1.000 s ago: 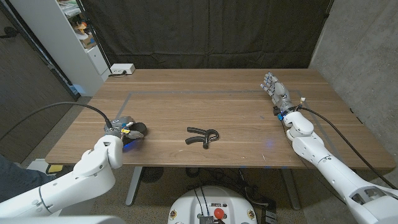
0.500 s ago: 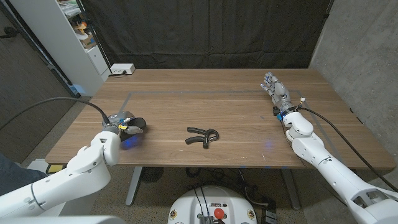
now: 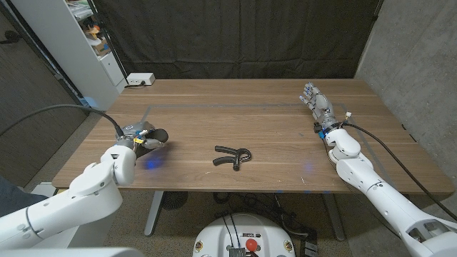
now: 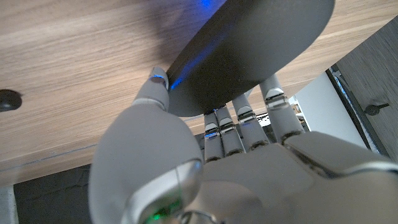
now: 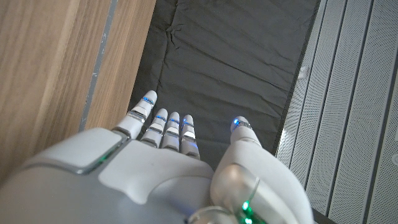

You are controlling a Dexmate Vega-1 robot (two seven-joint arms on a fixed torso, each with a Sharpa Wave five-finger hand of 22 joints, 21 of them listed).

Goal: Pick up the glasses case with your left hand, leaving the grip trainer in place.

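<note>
The left hand grips the dark glasses case near the table's left edge; the grip trainer lies mid-table toward the front edge; the right hand, fingers apart, holds nothing.

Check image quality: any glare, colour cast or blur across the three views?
Head view: sharp, even light, a blue glow on the table beneath the left hand. Left wrist view: glasses case dark, close and soft, blue light along its edge. Right wrist view: right hand close and slightly soft, small blue lights on its fingers; no glare.
</note>
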